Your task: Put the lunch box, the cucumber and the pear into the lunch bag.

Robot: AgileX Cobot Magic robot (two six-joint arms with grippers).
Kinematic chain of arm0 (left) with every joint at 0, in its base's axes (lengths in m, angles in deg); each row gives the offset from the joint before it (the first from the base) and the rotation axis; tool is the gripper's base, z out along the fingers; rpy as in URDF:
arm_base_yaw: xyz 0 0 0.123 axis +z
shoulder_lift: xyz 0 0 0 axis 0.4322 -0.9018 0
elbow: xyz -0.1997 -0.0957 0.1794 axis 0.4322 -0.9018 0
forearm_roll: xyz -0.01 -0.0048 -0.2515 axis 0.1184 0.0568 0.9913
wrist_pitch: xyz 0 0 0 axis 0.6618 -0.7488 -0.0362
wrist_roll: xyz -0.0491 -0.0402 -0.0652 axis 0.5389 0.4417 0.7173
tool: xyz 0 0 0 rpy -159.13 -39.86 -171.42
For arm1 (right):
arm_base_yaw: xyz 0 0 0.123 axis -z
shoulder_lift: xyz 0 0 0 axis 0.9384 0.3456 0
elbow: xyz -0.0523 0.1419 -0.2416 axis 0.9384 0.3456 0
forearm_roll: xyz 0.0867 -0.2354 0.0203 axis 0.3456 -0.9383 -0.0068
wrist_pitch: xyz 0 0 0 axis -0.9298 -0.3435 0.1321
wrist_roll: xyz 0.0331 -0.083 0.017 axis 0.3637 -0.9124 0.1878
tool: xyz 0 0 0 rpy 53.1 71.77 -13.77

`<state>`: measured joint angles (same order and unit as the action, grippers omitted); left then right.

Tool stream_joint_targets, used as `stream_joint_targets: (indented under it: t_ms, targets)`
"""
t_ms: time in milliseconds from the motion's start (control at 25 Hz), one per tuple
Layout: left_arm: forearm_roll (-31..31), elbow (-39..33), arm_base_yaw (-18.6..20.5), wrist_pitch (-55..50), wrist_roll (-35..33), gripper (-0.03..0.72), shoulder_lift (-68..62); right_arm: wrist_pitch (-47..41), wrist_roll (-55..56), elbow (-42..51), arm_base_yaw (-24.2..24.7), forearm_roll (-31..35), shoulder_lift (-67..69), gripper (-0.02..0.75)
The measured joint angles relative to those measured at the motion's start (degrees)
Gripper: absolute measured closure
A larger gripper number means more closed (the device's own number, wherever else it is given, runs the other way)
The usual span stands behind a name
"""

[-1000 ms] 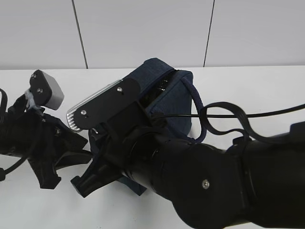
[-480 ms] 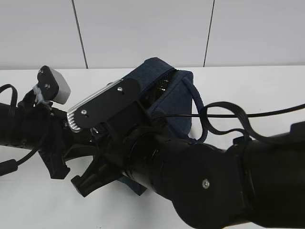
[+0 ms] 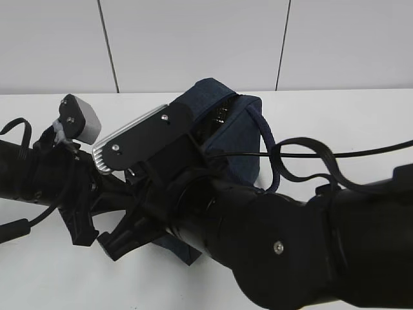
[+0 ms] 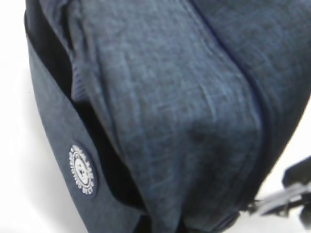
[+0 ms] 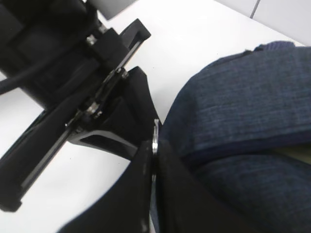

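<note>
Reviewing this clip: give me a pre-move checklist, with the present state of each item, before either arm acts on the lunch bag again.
1. Lunch bag resting on the table: ok.
2. Top opening visible and gaping: cannot tell; a dark gap shows along the top edge, mostly hidden by the right arm.
3. Right gripper shut on the silver ring pull: ok, it appears pinched.
4. Left gripper's state: shut.
5. Lunch box, cucumber, pear located: cannot tell, none visible.
6. Arms clear of each other: not ok, very close.
</note>
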<state>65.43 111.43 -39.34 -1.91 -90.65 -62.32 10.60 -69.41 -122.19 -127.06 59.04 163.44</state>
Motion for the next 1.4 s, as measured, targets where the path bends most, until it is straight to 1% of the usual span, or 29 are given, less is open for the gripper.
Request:
stream_joint_targets:
  t_ms: [280,360,400,440,520,640,760,1000,1160,1400]
  targets:
    - [0.1,0.0,0.0,0.11,0.0,0.676,0.0,1.39,-0.37,-1.59,0.0,1.98,-1.93,0.738]
    - [0.11,0.05,0.0,0.11,0.0,0.677,0.0,1.48,-1.77,-2.74,0.1,5.3,-2.01,0.738]
    - [0.16,0.05,0.0,0.22,0.0,0.678,0.0,1.48,-3.4,-3.69,0.88,8.5,-2.04,0.738]
    - [0.16,0.05,0.0,0.22,0.0,0.678,0.0,1.48,-3.4,-3.69,0.88,8.5,-2.04,0.738]
    - [0.21,0.05,0.0,0.28,0.0,0.678,0.0,1.38,-4.5,-4.71,2.44,11.72,-2.14,0.738]
    - [0.21,0.05,0.0,0.28,0.0,0.678,0.0,-2.64,-4.72,-5.9,7.15,14.61,-2.9,0.738]
    - [0.34,0.1,0.0,0.28,0.0,0.679,0.0,-6.98,-4.72,-6.81,11.1,15.64,-3.34,0.738]
    - [0.59,0.1,0.0,0.28,0.0,0.679,0.0,-14.38,-4.72,-9.19,16.37,15.98,-3.68,0.738]
    - [0.64,0.1,0.0,0.28,0.0,0.679,0.0,-16.04,-4.76,-10.44,17.43,16.69,-3.68,0.738]
    - [-0.01,0.1,0.0,0.46,0.0,0.68,0.0,-17.17,-4.76,-12.75,17.43,16.8,-3.68,0.738]
